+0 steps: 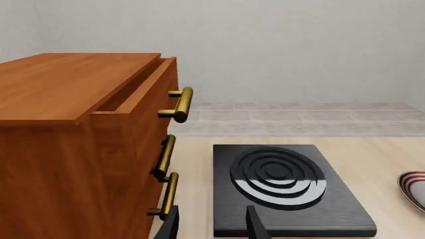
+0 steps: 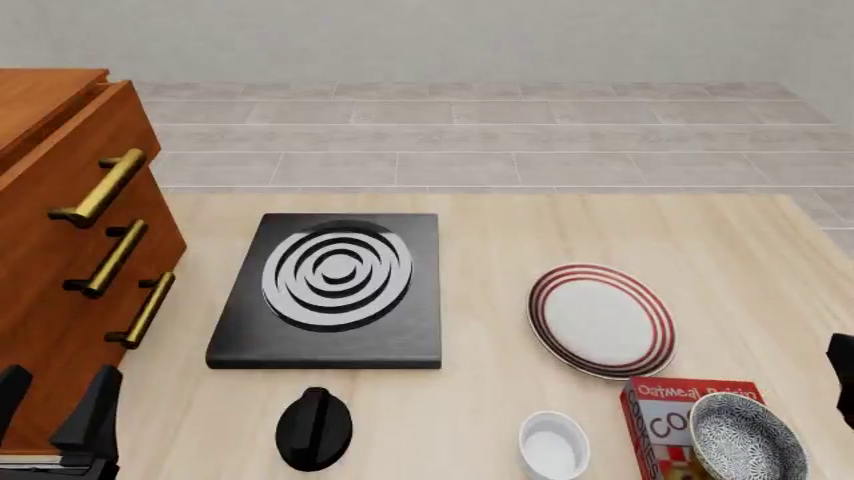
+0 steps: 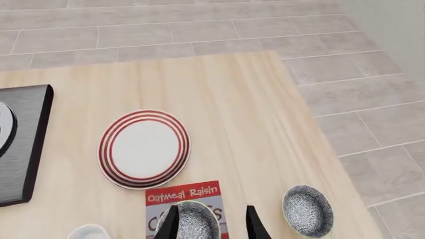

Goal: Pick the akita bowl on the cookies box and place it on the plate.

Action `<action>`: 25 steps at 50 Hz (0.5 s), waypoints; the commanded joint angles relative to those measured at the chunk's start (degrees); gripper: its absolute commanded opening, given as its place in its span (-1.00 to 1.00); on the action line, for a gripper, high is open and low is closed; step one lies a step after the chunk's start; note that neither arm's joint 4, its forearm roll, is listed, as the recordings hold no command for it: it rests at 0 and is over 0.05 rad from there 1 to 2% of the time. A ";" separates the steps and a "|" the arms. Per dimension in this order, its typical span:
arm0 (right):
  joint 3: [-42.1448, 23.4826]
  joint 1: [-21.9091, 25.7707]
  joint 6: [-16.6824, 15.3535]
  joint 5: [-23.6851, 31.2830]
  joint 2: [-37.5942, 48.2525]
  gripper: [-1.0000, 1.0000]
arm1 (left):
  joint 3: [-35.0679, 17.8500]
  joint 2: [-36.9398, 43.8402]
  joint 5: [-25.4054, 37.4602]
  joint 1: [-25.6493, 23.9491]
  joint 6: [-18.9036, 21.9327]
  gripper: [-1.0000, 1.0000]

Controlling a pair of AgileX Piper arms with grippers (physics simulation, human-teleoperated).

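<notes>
Front view: akita bowl [image 2: 745, 436] sits on the cookies box [image 2: 667, 418] at the near right corner of the surface; bowl and box both cut off by the frame's bottom edge. Plate [image 2: 602, 319] lies just beyond the box, twd the far edge and slightly left, close but not touching it. Right gripper shows only as a dark sliver at the right frame edge, so jaw state unreadable here; left gripper [image 2: 51, 405] is at the near left corner by the wooden drawer cabinet [image 2: 54, 250], jaws spread, nothing between them. Right arm is clearly the nearer one to the bowl. Also on the surface: black stove [image 2: 334, 290], white ramekin [image 2: 554, 445], black knob-like object [image 2: 315, 428].

Left wrist view: jaws spread and empty, aimed at the stove [image 1: 285, 189] beside the cabinet [image 1: 73, 144]; plate [image 1: 413, 186] only a rim sliver; bowl not visible.

Right wrist view: right gripper [image 3: 211, 219] spread, empty, w/ the bowl [image 3: 194, 220] framed btwn the finger tips, directly below and ahead; round bowl, so no long axis to align to. Judged: a straight descent onto the rim, then carry twd the plate [image 3: 144, 148] past the box's [image 3: 189, 196] far end. Contact height not readable. A second speckled bowl [image 3: 307, 210] rests on the bare surface near the right edge — not the target, easily confused w/ it. Ramekin [image 3: 88, 232] mostly cut off.
</notes>
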 commanded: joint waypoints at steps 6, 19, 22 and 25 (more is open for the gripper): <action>4.71 -1.11 -0.17 -0.61 -1.51 1.00 | 0.00 0.00 0.00 0.00 0.00 1.00; 9.04 -1.05 0.52 -3.17 -1.49 1.00 | 0.00 0.00 0.00 0.00 0.00 1.00; 9.66 -1.23 0.73 -3.42 -1.50 1.00 | 0.00 0.00 0.00 0.00 0.00 1.00; 10.53 -1.31 1.19 -3.81 -1.68 1.00 | 0.00 0.00 0.00 0.00 0.00 1.00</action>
